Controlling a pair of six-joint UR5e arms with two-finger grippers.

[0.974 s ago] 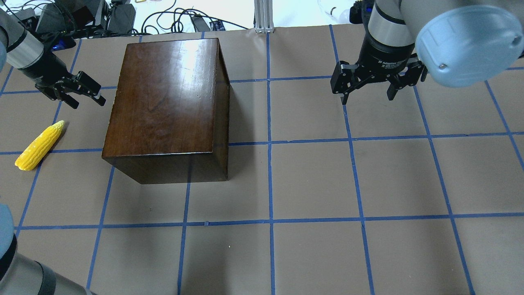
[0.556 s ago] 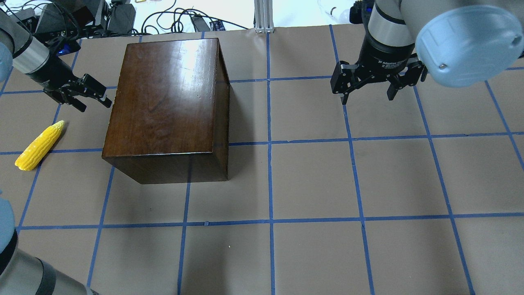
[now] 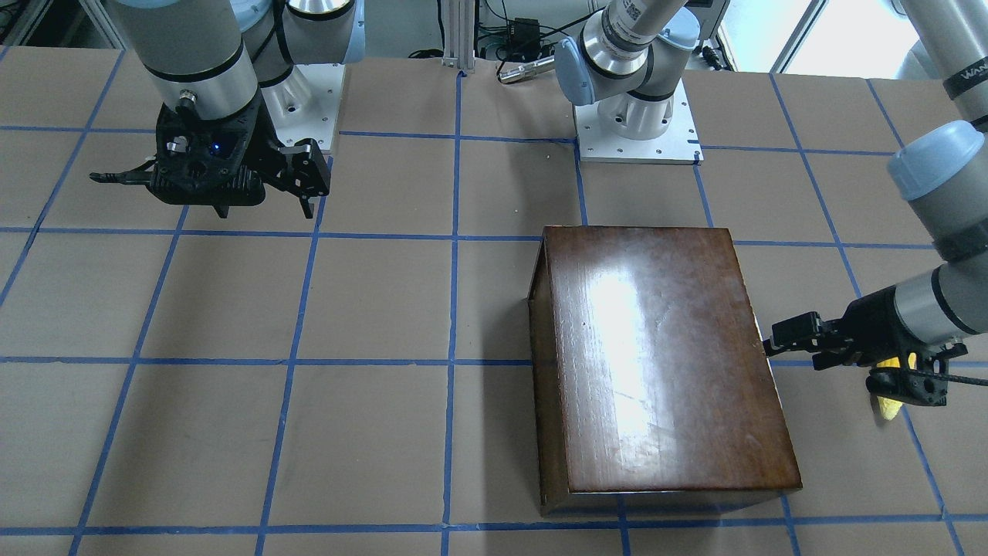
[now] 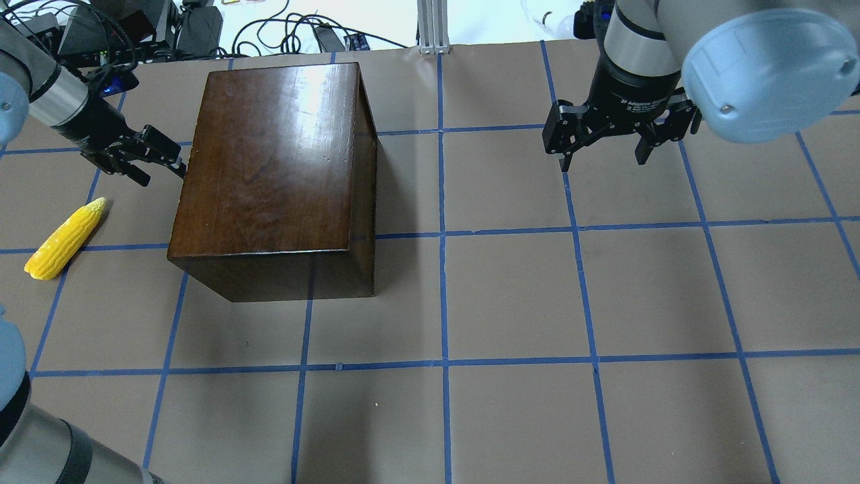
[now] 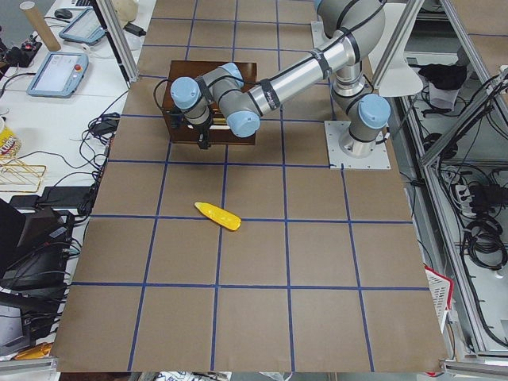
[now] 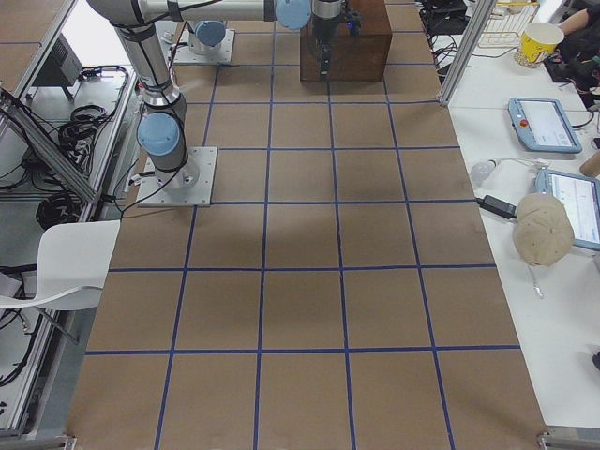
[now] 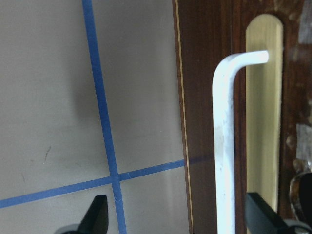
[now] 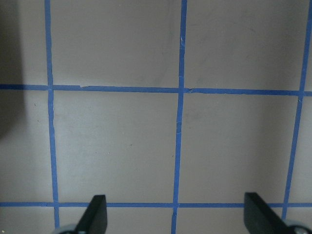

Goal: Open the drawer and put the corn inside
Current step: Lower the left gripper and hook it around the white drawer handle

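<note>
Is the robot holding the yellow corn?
No, the corn lies on the table, apart from the left gripper.

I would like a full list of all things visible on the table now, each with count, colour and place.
table: one, brown with blue tape grid.
box: one, glossy dark brown, on the robot's left half.
drawer: one, dark brown front, closed, facing the left gripper.
handle: one, white, on the drawer front.
corn: one, yellow, lying left of the box.
left gripper: one, black, open, at the handle.
right gripper: one, black, open, over bare table.
</note>
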